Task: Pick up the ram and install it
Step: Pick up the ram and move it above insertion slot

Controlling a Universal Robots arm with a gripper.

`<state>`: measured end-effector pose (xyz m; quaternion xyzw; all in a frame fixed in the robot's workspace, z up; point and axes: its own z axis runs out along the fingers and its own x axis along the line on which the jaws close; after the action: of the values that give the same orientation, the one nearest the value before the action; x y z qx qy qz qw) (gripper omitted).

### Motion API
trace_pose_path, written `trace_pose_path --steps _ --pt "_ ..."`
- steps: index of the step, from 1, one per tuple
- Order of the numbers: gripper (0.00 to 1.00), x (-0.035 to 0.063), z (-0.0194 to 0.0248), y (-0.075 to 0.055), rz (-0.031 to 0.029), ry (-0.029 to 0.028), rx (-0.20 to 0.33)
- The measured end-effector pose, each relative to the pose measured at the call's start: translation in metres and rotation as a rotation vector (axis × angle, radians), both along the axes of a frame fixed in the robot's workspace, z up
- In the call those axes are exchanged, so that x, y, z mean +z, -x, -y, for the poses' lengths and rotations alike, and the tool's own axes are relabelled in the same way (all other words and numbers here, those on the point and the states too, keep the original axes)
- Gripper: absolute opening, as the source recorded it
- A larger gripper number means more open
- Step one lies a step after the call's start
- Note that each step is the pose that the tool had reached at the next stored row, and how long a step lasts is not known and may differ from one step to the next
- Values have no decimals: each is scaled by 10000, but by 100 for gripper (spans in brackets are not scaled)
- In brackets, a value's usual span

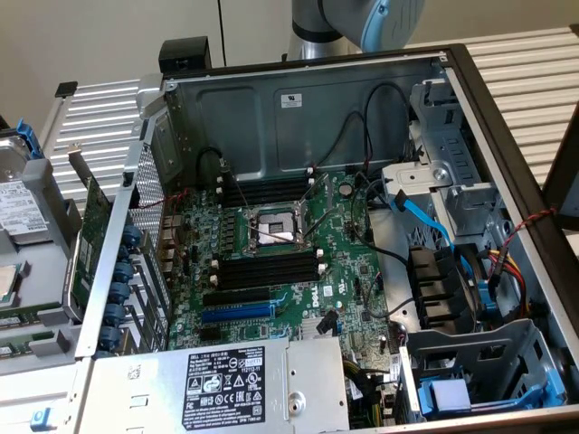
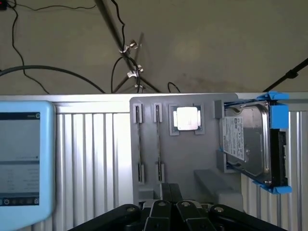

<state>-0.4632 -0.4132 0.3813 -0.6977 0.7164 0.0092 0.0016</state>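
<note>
Robotics lab, open computer case on slatted aluminium bench, tripod, floor cables

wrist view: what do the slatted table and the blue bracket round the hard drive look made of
Slatted table: probably aluminium, matte silver with straight extruded ribs. Blue bracket round the hard drive: likely moulded plastic, judging by its even saturated colour and soft sheen.

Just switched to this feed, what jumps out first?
The open computer case dominates the exterior view, its green motherboard bare around a metal socket. In the wrist view, the shut gripper faces a grey tray holding a hard drive in a blue frame and a shiny chip.
</note>
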Motion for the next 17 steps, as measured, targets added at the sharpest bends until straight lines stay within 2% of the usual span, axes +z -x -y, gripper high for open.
trace_pose_path --steps 5,10,17 --pt "11 -33 10 5 2 0 20" --pt "11 -68 51 33 2 1 48" --pt "11 -177 102 55 5 1 166"
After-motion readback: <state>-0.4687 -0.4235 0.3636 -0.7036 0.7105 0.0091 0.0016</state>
